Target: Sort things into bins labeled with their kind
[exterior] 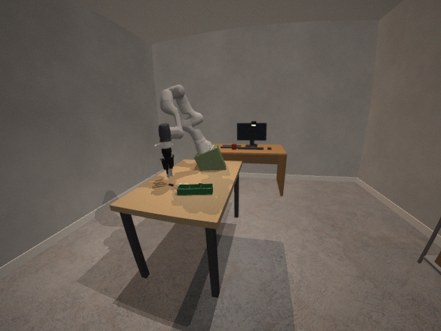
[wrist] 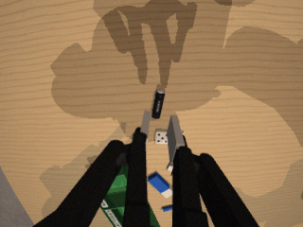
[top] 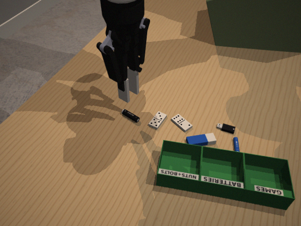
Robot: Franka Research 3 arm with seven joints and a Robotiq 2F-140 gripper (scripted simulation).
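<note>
My gripper (top: 129,96) (exterior: 169,176) (wrist: 158,122) is open a little, with nothing between its fingers, above the table near a black battery (top: 130,115) (wrist: 158,104). One domino (top: 157,120) (wrist: 161,137) lies beside the battery; another domino (top: 181,122) lies right of it. A blue and white eraser (top: 197,140) (wrist: 158,183), a black USB stick (top: 228,128) and a small blue battery (top: 235,144) (wrist: 168,208) lie near the green bins (top: 218,192) (exterior: 194,190). The three joined bins read NUTS+BOLTS, BATTERIES and GAMES; no things show inside. The fingers partly hide things in the wrist view.
A large green block (top: 255,24) (exterior: 211,160) stands at the arm's base. The table edge (exterior: 163,215) runs round the work area. A desk (exterior: 249,151) with a monitor (exterior: 251,132) stands farther back. The eraser and blue battery lie close to the bins' back wall.
</note>
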